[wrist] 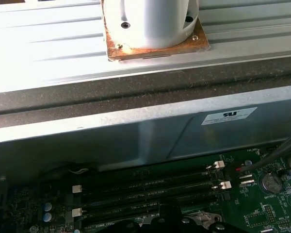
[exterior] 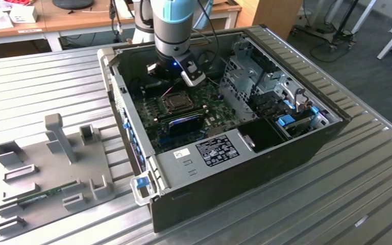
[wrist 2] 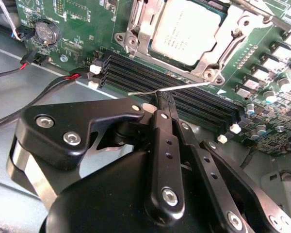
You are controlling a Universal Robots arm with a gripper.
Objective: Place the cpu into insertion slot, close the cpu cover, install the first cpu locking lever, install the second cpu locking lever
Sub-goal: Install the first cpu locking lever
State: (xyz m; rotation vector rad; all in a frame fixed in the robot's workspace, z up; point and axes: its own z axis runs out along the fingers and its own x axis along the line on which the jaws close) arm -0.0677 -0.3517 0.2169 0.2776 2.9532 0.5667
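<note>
Grey-topped cpu (wrist 2: 184,31) sits under the shut cpu cover (wrist 2: 140,29), so we hold our end effector (wrist 2: 163,99), pinched narrow, against the wire locking lever (wrist 2: 189,86), seemingly to latch it

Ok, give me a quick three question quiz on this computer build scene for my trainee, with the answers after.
1. True or false: the cpu sits in the insertion slot.
2. The tips of the gripper are at which part? A the red and black cable; B the thin wire locking lever; C the coin battery.
3. Fill in: in the exterior view, the grey fixture plate lies on that view's ___ of the computer case.
Key: 1 true; 2 B; 3 left.
</note>
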